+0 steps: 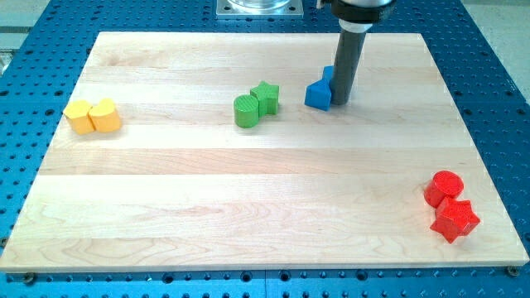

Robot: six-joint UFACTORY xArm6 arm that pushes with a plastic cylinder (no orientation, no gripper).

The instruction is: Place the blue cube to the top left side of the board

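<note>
Two blue blocks sit close together at the upper middle-right of the wooden board (248, 182). The nearer blue block (317, 94) shows fully; the second blue block (329, 74) is partly hidden behind the rod. My tip (340, 103) rests on the board just to the right of the nearer blue block, touching or nearly touching it. The nearer one is triangular, so the cube is the second one.
A green cylinder (245, 111) and a green star (266, 97) sit together left of the blue blocks. Two yellow blocks (93, 117) lie at the view's left edge. A red cylinder (444, 187) and a red star (455, 219) lie at the lower right.
</note>
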